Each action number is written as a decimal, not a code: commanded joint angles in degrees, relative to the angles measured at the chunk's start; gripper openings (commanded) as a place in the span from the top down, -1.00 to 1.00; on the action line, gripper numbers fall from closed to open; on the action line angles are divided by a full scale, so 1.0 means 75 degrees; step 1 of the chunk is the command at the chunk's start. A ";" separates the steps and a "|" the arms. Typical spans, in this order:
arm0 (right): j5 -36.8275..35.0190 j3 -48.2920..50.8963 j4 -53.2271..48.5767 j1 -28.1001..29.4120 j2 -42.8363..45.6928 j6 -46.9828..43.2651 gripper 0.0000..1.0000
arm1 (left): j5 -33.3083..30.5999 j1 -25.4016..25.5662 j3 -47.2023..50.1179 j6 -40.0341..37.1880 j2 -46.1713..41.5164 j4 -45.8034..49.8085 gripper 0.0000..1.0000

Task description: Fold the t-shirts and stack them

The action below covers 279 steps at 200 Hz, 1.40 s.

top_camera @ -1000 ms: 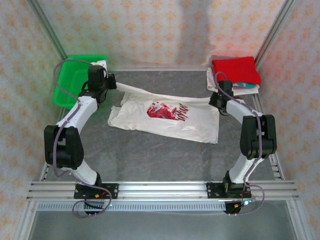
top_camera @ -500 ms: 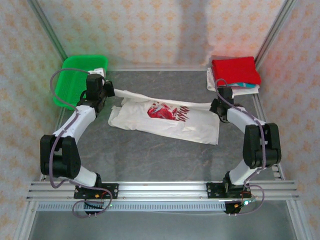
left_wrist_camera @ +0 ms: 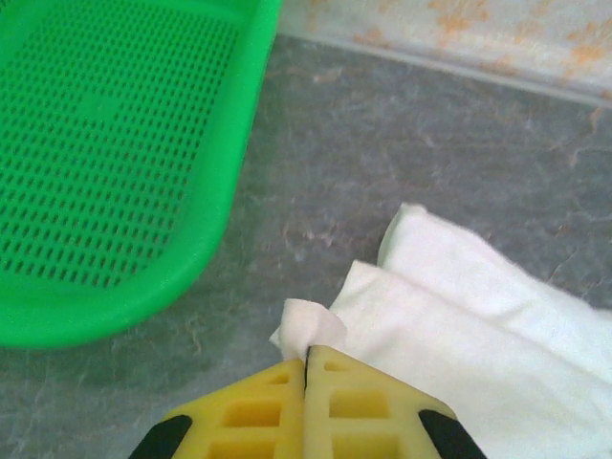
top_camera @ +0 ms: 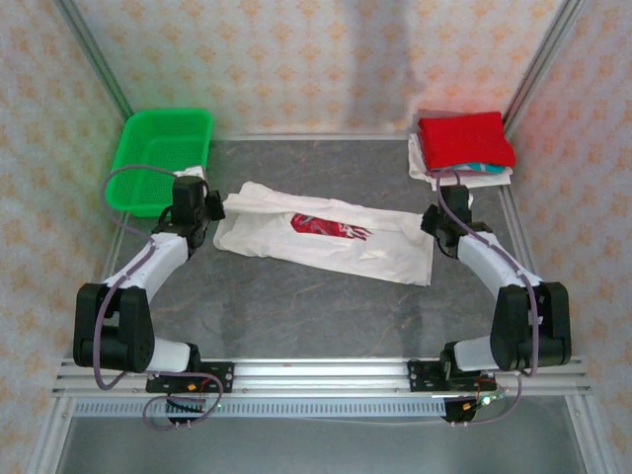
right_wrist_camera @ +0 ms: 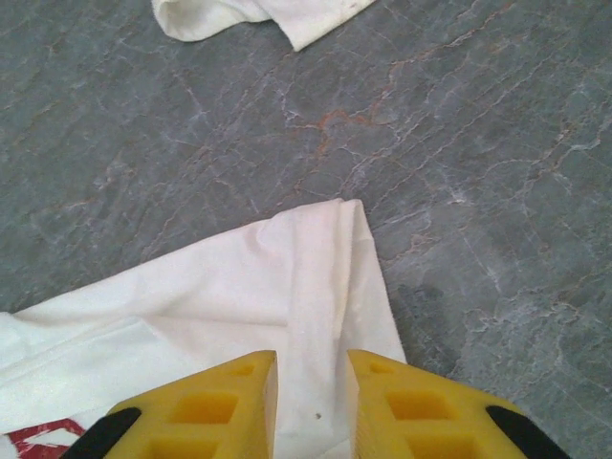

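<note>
Scene being lit softly and evenly
A red tint is being cast on the right wall [top_camera: 558, 118] beside the red t-shirt [top_camera: 466, 140], a faint grey shadow is being thrown down the back wall [top_camera: 390, 49], and the overhead view is being rendered slightly soft.

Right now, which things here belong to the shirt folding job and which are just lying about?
Job: cream-white t-shirt with red graphic, centre; folded t-shirt stack, red on top, far right; left end effector, shut on the shirt's corner; right end effector, open over its other end.
Lying about: green mesh basket, far left.
</note>
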State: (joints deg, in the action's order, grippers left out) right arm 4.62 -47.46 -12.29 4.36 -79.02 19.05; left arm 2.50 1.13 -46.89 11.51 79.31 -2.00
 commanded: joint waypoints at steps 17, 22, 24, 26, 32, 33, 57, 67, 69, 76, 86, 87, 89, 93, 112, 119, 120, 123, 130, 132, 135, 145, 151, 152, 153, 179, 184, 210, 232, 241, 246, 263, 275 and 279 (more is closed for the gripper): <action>0.0464 -0.1099 -0.0867 0.0061 -0.0955 0.0255 0.33 | 0.0005 0.0091 0.0151 0.0200 0.0059 -0.0128 1.00; 0.0532 -0.1231 -0.0991 0.0063 -0.1135 0.0341 0.31 | 0.0015 0.0104 0.0148 0.0199 0.0069 -0.0142 1.00; 0.0555 -0.1295 -0.1043 0.0063 -0.1188 0.0372 0.30 | 0.0017 0.0107 0.0147 0.0200 0.0076 -0.0143 1.00; 0.0570 -0.1340 -0.1091 0.0063 -0.1269 0.0409 0.30 | 0.0018 0.0113 0.0141 0.0200 0.0077 -0.0143 1.00; 0.0634 -0.1451 -0.1181 0.0063 -0.1456 0.0510 0.27 | 0.0029 0.0119 0.0138 0.0197 0.0089 -0.0154 1.00; 0.0653 -0.1458 -0.1183 0.0063 -0.1477 0.0514 0.27 | 0.0029 0.0131 0.0137 0.0199 0.0089 -0.0154 1.00; 0.1118 -0.1646 -0.1100 0.0072 -0.2012 0.0459 0.10 | 0.0015 0.0188 0.0124 0.0203 0.0168 -0.0155 1.00; 0.1311 -0.1912 -0.1339 0.0086 -0.2308 0.0271 0.07 | 0.0049 0.0196 0.0127 0.0200 0.0221 -0.0176 1.00; 0.1339 -0.1987 -0.1391 0.0089 -0.2378 0.0231 0.07 | 0.0061 0.0200 0.0130 0.0200 0.0228 -0.0178 1.00; 0.1397 -0.2216 -0.1615 0.0137 -0.2564 0.0069 0.06 | 0.0087 0.0201 0.0113 0.0212 0.0262 -0.0179 1.00; 0.1281 -0.2484 -0.1874 0.0249 -0.2784 -0.0136 0.06 | 0.0122 0.0213 0.0106 0.0223 0.0308 -0.0158 1.00; 0.1258 -0.2508 -0.1899 0.0262 -0.2809 -0.0154 0.06 | 0.0123 0.0213 0.0103 0.0229 0.0304 -0.0157 1.00; 0.1212 -0.2554 -0.1940 0.0289 -0.2825 -0.0191 0.06 | 0.0123 0.0213 0.0107 0.0234 0.0304 -0.0156 1.00; 0.1145 -0.2612 -0.1995 0.0345 -0.2870 -0.0273 0.06 | 0.0123 0.0223 0.0101 0.0241 0.0305 -0.0155 1.00; 0.0708 -0.2812 -0.2270 0.0576 -0.2989 -0.0532 0.06 | 0.0068 0.0234 0.0113 0.0258 0.0266 -0.0153 1.00; 0.0590 -0.2874 -0.2347 0.0649 -0.3044 -0.0610 0.06 | 0.0065 0.0235 0.0122 0.0259 0.0245 -0.0143 1.00; 0.0567 -0.2884 -0.2358 0.0649 -0.3051 -0.0626 0.06 | 0.0059 0.0236 0.0123 0.0253 0.0244 -0.0143 1.00; 0.0506 -0.2908 -0.2389 0.0674 -0.3081 -0.0654 0.05 | 0.0054 0.0237 0.0129 0.0248 0.0242 -0.0143 1.00; 0.0362 -0.3002 -0.2527 0.0724 -0.3150 -0.0712 0.05 | 0.0057 0.0238 0.0125 0.0245 0.0231 -0.0144 1.00; 0.0325 -0.3051 -0.2586 0.0746 -0.3196 -0.0737 0.04 | 0.0063 0.0237 0.0127 0.0246 0.0230 -0.0144 1.00; 0.0301 -0.3093 -0.2636 0.0770 -0.3223 -0.0778 0.04 | 0.0048 0.0237 0.0124 0.0256 0.0230 -0.0135 1.00; 0.0236 -0.3164 -0.2731 0.0833 -0.3328 -0.0916 0.02 | 0.0053 0.0236 0.0130 0.0253 0.0219 -0.0122 1.00; 0.0195 -0.3203 -0.2776 0.0876 -0.3397 -0.0974 0.01 | 0.0053 0.0237 0.0115 0.0259 0.0219 -0.0105 1.00; 0.0182 -0.3213 -0.2789 0.0874 -0.3415 -0.0984 0.01 | 0.0053 0.0237 0.0114 0.0259 0.0224 -0.0101 1.00; 0.0181 -0.3229 -0.2796 0.0885 -0.3429 -0.0988 0.01 | 0.0053 0.0237 0.0113 0.0259 0.0222 -0.0105 1.00; 0.0189 -0.3533 -0.3156 0.0901 -0.3888 -0.1179 0.01 | 0.0052 0.0238 0.0081 0.0282 0.0253 -0.0065 1.00; 0.0184 -0.3569 -0.3184 0.0907 -0.3952 -0.1200 0.02 | 0.0053 0.0237 0.0086 0.0291 0.0264 -0.0062 1.00; 0.0116 -0.3665 -0.3208 0.0902 -0.4180 -0.1253 0.17 | 0.0083 0.0237 0.0058 0.0351 0.0311 -0.0073 1.00; 0.0023 -0.3659 -0.3190 0.0907 -0.4132 -0.1240 0.41 | 0.0112 0.0240 0.0042 0.0375 0.0319 -0.0061 1.00; 0.0007 -0.3667 -0.3223 0.0907 -0.4070 -0.1239 0.45 | 0.0097 0.0239 0.0020 0.0375 0.0301 -0.0044 1.00; -0.0039 -0.3656 -0.3233 0.0907 -0.4010 -0.1234 0.45 | 0.0080 0.0245 0.0024 0.0376 0.0281 -0.0028 1.00; -0.0167 -0.3618 -0.3256 0.0906 -0.3796 -0.1281 0.50 | 0.0044 0.0244 0.0009 0.0375 0.0233 -0.0003 1.00; -0.0285 -0.3592 -0.3280 0.0907 -0.3662 -0.1294 0.56 | 0.0024 0.0244 0.0008 0.0367 0.0207 0.0009 1.00; -0.0309 -0.3597 -0.3299 0.0907 -0.3633 -0.1312 0.57 | 0.0024 0.0244 0.0007 0.0364 0.0207 0.0015 1.00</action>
State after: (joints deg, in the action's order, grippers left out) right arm 6.15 -73.63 -34.39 10.96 -109.97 10.07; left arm 2.96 2.57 -46.02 13.65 81.17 -2.02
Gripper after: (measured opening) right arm 0.227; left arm 0.043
